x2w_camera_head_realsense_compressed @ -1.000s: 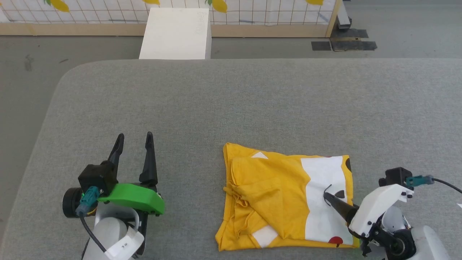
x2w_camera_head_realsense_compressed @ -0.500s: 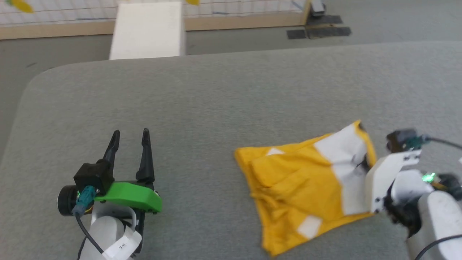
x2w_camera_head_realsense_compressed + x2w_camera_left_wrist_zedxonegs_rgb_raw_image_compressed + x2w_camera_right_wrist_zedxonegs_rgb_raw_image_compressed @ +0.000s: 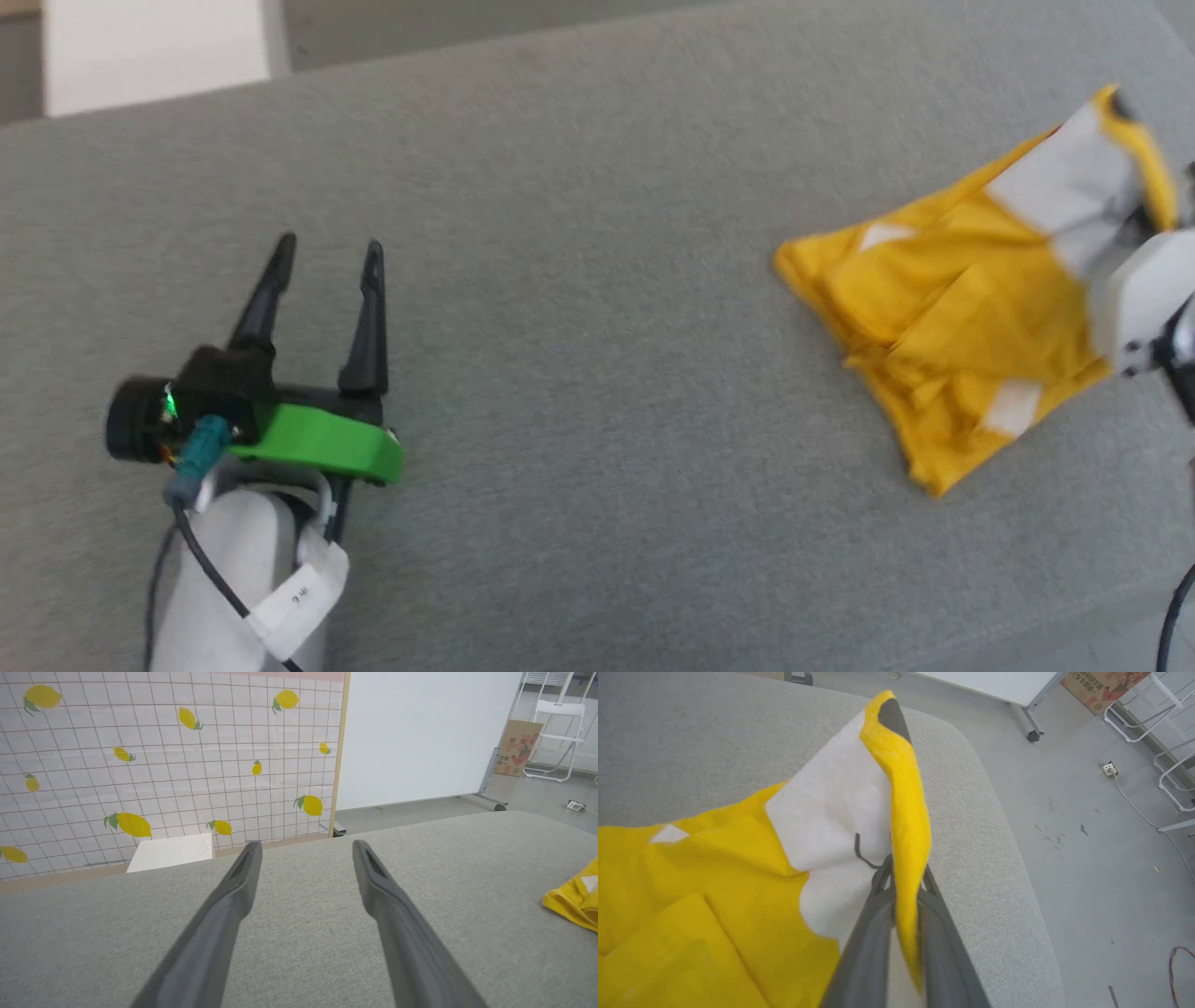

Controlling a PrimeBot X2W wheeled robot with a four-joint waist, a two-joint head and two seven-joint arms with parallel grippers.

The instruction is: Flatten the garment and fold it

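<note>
The right pincer (image 3: 906, 868) is clamped on the garment (image 3: 714, 882). Its two dark fingers (image 3: 864, 952) are pressed together, with a standing fold of yellow cloth caught between them. In the right wrist view that fold rises toward 12 o'clock from the fingertips and ends in a corner with a dark patch. A white printed panel with a thin black line lies just beside the fingers at 11 o'clock. The rest of the shirt spreads away from the grip toward 8 and 9 o'clock, rumpled and partly folded over itself, on the grey table (image 3: 597, 280). The pinched edge sits near the table's rounded corner, and bare floor (image 3: 1087, 835) lies beyond at 3 o'clock.

From the head view, which is a little blurred, the garment (image 3: 971, 317) sits far over at 2 o'clock, and its right side runs in against the white housing of the right arm.

The left pincer (image 3: 329, 245) is well apart from the cloth, with the shirt out at its 3 o'clock. Its fingers are spread, nothing is between them, and they point toward 12 o'clock over bare table. In the left wrist view a corner of the garment (image 3: 572, 900) shows at 3 o'clock. A white box (image 3: 170, 851) stands past the table's far edge at 11 o'clock, in front of a lemon-patterned wall (image 3: 163, 756).
</note>
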